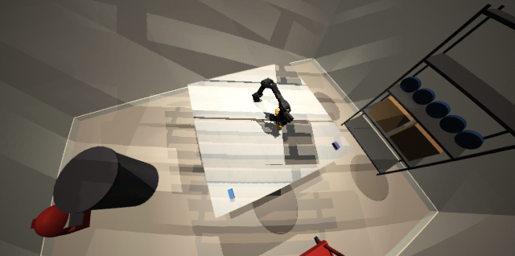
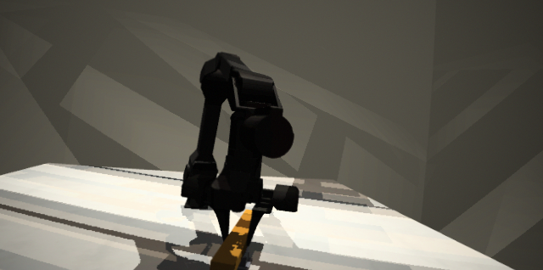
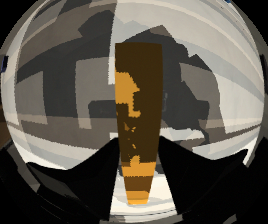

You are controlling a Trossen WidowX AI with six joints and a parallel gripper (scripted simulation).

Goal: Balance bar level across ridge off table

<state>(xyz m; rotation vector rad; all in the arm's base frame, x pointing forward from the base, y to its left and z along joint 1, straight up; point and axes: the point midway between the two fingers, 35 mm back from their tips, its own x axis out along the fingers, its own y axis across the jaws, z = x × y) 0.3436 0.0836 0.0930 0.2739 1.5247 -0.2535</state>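
Fingers (image 1: pixel 278 121) (image 2: pixel 237 238) parted partway, astride orange bar (image 1: pixel 279 127) (image 2: pixel 231 250) (image 3: pixel 141 100), very near its sides, not gripping.

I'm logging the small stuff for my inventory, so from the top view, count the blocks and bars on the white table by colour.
Orange bar: 1
Light blue block: 1
Dark blue-purple block: 1
Total: 3
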